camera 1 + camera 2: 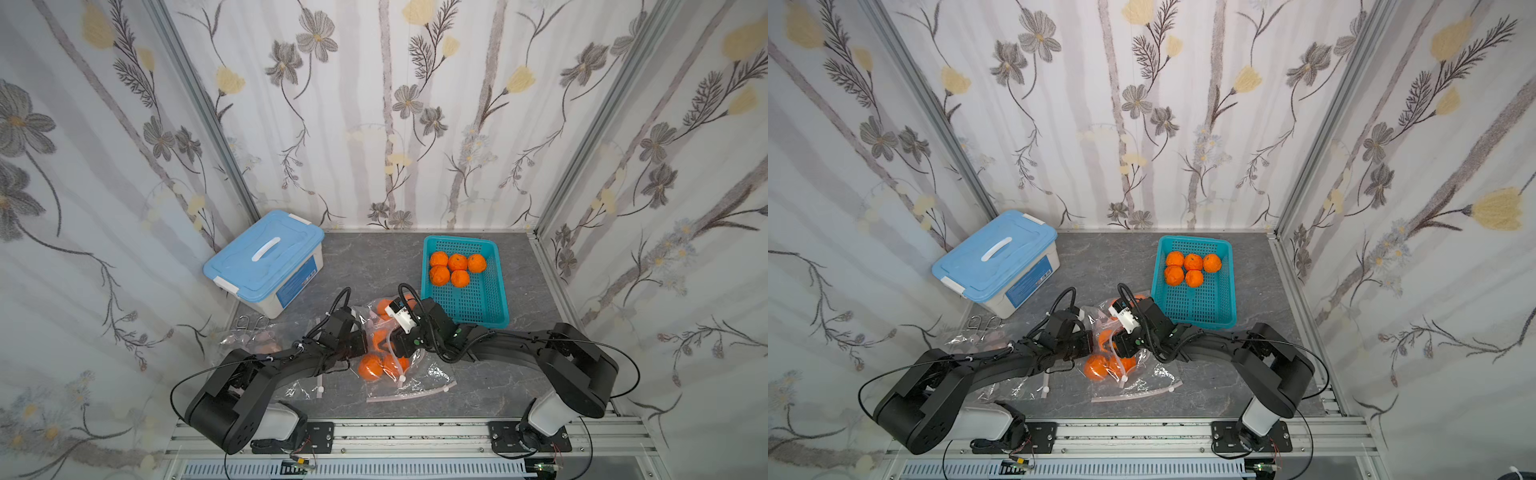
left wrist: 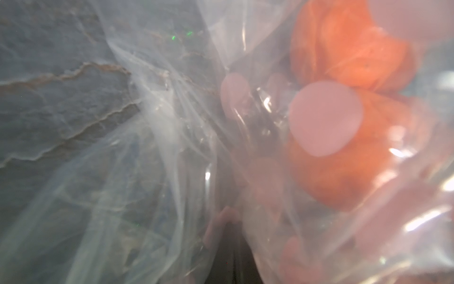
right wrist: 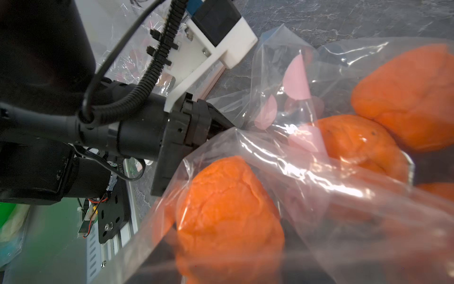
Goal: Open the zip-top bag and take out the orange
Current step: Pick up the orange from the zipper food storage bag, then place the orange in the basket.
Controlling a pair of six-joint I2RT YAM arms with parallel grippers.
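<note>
Grey marbled tabletop carries the zip-top bag at its middle, toward the front edge. The left gripper is clamped on the bag's crumpled clear film. The right gripper sits just beside it, over the bag; whether its jaws are apart cannot be told. Bright, wrinkled oranges press together inside, and pink dots mark the film.
</note>
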